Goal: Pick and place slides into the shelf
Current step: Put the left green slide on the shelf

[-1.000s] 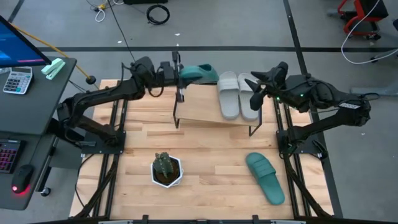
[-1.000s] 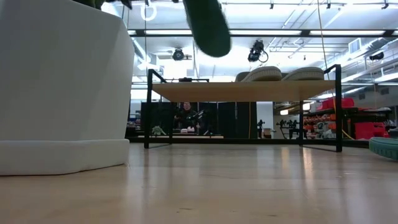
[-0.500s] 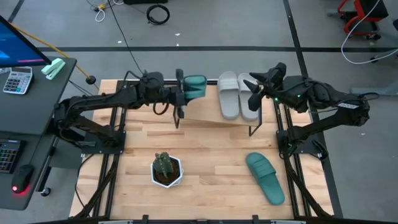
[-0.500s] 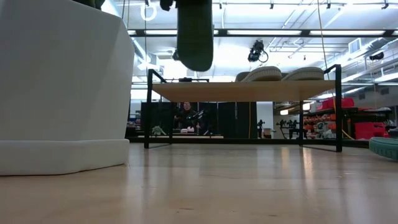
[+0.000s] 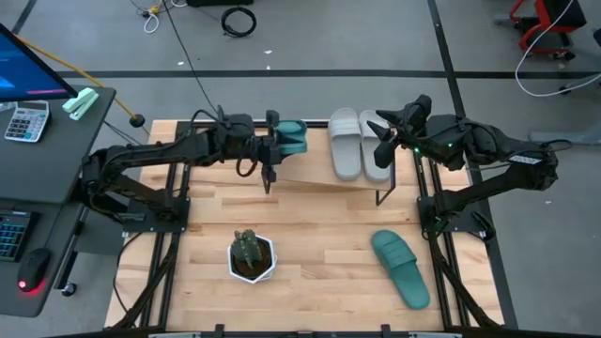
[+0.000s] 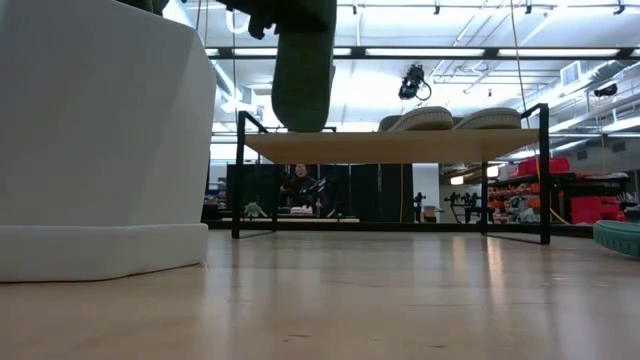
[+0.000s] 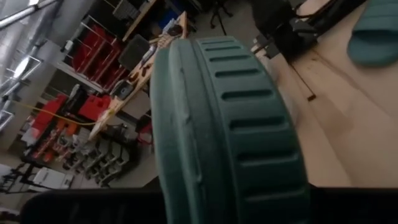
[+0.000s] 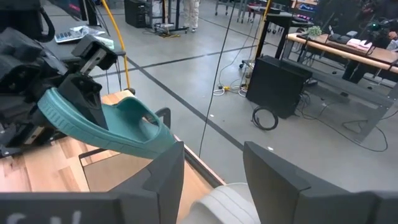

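Observation:
My left gripper [image 5: 273, 141] is shut on a teal-green slide [image 5: 291, 135] over the left end of the shelf [image 5: 324, 169]. In the low view that slide [image 6: 303, 65] hangs on end, its lower tip just above the plank [image 6: 390, 147]. Its ribbed sole [image 7: 230, 124] fills the left wrist view. Two grey-white slides [image 5: 346, 143] [image 5: 376, 146] lie soles down on the shelf's right half. My right gripper [image 5: 390, 131] hovers open above them. The second teal slide [image 5: 401, 268] lies flat on the table's near right part. My left gripper holds the teal slide by its heel end [image 8: 65, 106], away from the strap [image 8: 146, 121], pinched between the two fingers; one finger [image 8: 84, 93] shows on the footbed side. The fingers reach in from the table's left. The slide is lifted clear and hangs toe-end down.
A small plant in a white pot [image 5: 252, 255] stands on the table's near left part and looms large in the low view [image 6: 100, 140]. The shelf's left half is bare plank [image 5: 300, 167]. A desk with a calculator [image 5: 26, 120] stands left of the table.
My left gripper has carried the teal slide from beyond the shelf's far edge toward the near edge, over the shelf's left end, and lowered it. The slide has tipped from slanting to hanging upright, its lower tip now close above the plank. The right arm has kept still.

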